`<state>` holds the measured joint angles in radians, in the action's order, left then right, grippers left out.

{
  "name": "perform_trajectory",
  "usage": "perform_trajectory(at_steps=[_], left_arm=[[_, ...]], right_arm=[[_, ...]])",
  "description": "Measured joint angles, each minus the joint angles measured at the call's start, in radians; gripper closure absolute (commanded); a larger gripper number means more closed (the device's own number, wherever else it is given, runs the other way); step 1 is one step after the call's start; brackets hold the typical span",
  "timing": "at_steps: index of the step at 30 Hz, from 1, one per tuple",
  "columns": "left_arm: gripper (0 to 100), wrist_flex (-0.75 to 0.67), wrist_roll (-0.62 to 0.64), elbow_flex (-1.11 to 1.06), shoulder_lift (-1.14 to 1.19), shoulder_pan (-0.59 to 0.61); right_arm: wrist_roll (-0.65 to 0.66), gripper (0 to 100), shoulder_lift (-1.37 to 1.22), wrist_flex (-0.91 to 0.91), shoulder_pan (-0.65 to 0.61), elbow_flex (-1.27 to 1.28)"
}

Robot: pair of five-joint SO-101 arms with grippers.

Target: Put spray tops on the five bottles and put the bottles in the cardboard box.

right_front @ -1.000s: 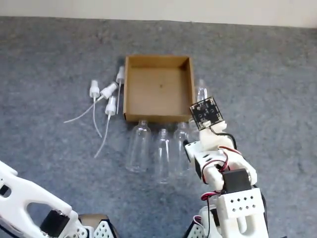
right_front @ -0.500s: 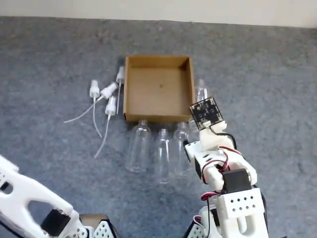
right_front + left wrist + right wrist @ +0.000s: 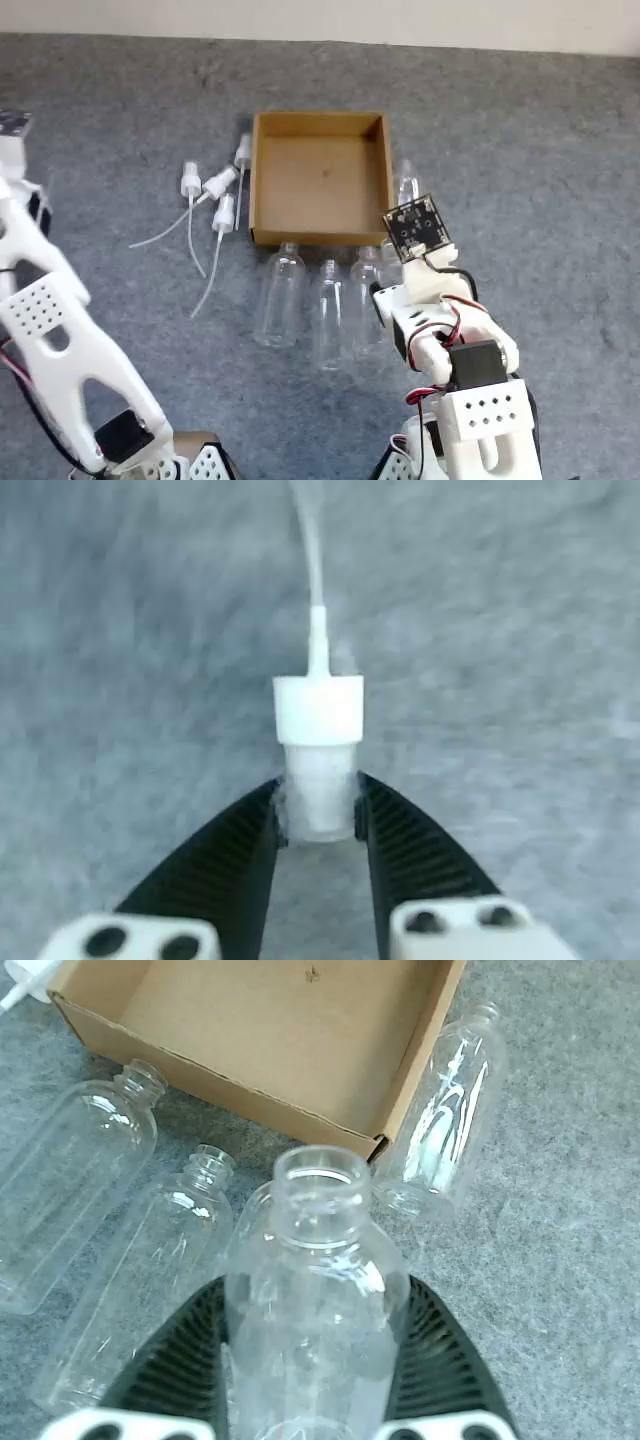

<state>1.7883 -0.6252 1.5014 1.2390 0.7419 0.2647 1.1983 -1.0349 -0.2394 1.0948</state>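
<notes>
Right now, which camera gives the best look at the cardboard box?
The high view: the whole cardboard box shows from above, all four walls and its bare floor. The right wrist view catches part of it.

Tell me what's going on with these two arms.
The left gripper holds a spray top. The right gripper holds an uncapped bottle near the cardboard box. Four other bottles lie uncapped by the box, four loose spray tops lie beside it, and the box is empty.
</notes>
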Motion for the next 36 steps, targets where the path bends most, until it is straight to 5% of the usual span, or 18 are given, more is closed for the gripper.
perform_trajectory(at_steps=[8, 11, 18, 22, 29, 36], left_arm=[[100, 0.002, -0.084, 0.055, 0.000, -0.046], [100, 0.002, -0.012, 0.044, -0.026, -0.046], [100, 0.002, 0.084, -0.425, -0.397, -0.046], [100, 0.002, -0.114, -0.799, -0.709, -0.080], [100, -0.126, -0.760, -1.318, -0.930, -0.086], [97, -0.554, -0.787, -1.580, -0.868, 0.063]], right_arm=[[0.000, 99.4, 0.000, 0.000, 0.000, 0.000], [0.000, 99.4, 0.000, 0.000, 0.000, 0.000], [0.000, 99.4, 0.000, 0.000, 0.000, 0.000], [0.000, 99.4, 0.000, 0.000, 0.000, 0.000], [0.000, 99.4, 0.000, 0.000, 0.000, 0.000], [0.000, 99.4, 0.000, 0.000, 0.000, 0.000]])
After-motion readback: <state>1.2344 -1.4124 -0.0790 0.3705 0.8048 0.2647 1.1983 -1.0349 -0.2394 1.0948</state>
